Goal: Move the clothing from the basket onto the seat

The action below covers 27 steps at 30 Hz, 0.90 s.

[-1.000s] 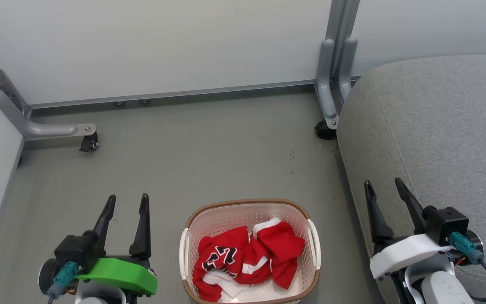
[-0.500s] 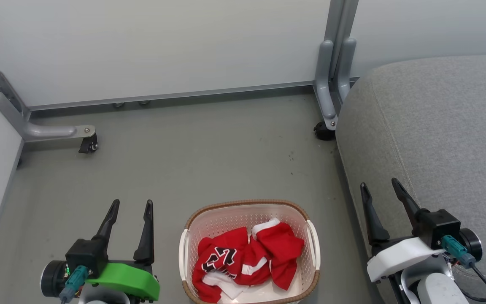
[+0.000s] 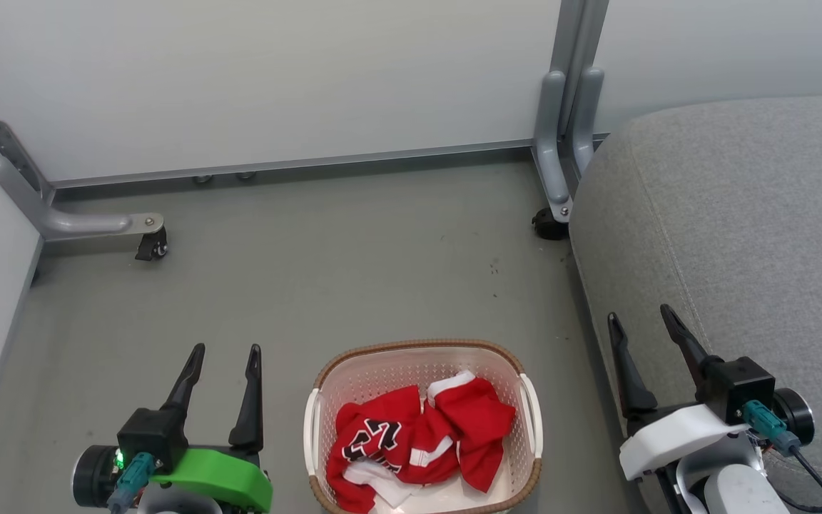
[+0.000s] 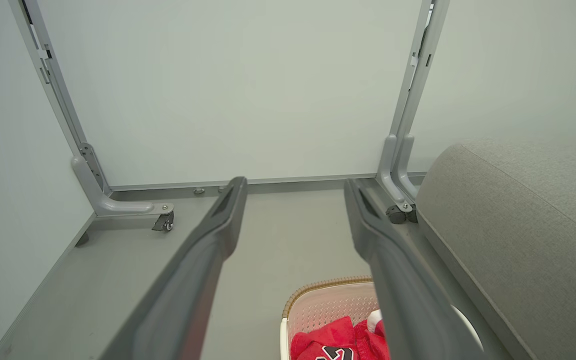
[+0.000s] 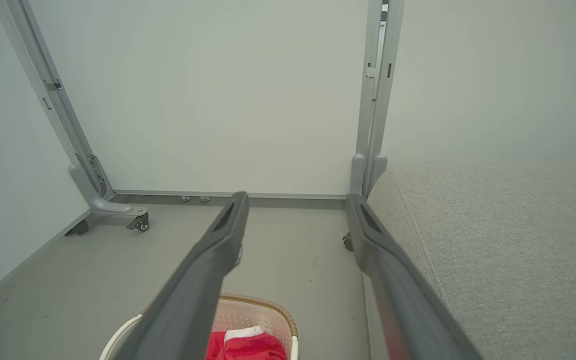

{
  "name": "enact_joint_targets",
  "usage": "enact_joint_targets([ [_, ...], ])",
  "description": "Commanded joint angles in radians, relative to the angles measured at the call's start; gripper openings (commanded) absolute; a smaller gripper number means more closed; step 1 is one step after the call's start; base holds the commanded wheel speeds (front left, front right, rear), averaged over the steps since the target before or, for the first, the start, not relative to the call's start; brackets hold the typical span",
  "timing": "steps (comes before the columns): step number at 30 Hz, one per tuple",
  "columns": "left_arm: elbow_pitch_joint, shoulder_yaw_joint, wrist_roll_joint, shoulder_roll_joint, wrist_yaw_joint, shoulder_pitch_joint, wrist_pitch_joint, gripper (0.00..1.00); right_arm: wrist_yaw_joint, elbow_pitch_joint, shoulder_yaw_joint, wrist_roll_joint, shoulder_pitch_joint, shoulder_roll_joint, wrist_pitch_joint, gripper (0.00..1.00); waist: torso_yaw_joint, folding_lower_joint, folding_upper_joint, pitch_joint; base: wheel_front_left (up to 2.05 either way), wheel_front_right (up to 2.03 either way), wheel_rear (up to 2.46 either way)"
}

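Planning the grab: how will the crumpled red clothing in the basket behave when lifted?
The crumpled red white-trimmed clothing looks floppy, likely draping. Its folds seem tangled, so one piece may drag another. The cream perforated plastic basket might shift.

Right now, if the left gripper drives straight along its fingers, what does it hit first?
Likely the wall panel's bottom rail; floor lies before it. The left gripper would pass left of the basket. Depth unclear.

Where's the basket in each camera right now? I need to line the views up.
Head view: basket, bottom centre.
Left wrist view: basket, bottom edge, right of centre.
Right wrist view: basket, bottom edge, left of centre.
Shared landmark: grey upright post beside the seat.
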Motion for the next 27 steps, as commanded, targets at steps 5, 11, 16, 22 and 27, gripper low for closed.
enact_joint_targets([
  [5,0.009,0.006,-0.004,-0.001,0.0,0.009,-0.004,1.0,0.0,-0.003,-0.003,0.01,0.012,-0.001,0.001,1.0,0.0,0.0,0.0,0.0,0.0,0.0,0.0],
  [11,0.017,0.006,0.004,-0.001,0.0,0.001,-0.004,1.0,0.0,-0.009,-0.001,0.012,0.012,0.0,0.005,1.0,0.0,0.0,0.0,0.003,0.0,0.0,0.0],
  [16,0.025,-0.017,0.011,-0.003,0.0,-0.028,-0.004,1.0,0.0,-0.017,0.005,0.016,-0.005,0.0,0.008,1.0,-0.011,0.0,0.0,0.025,0.0,0.0,0.0],
  [22,0.062,-0.098,0.024,-0.005,0.0,-0.108,-0.002,1.0,0.0,-0.038,0.015,0.024,-0.06,-0.001,0.008,1.0,-0.048,0.0,0.0,0.113,0.0,0.0,0.0],
  [27,0.139,-0.199,0.025,-0.007,0.0,-0.211,-0.002,1.0,0.0,-0.068,0.023,0.031,-0.116,-0.001,0.0,1.0,-0.082,0.0,0.0,0.219,0.0,0.0,0.0],
])
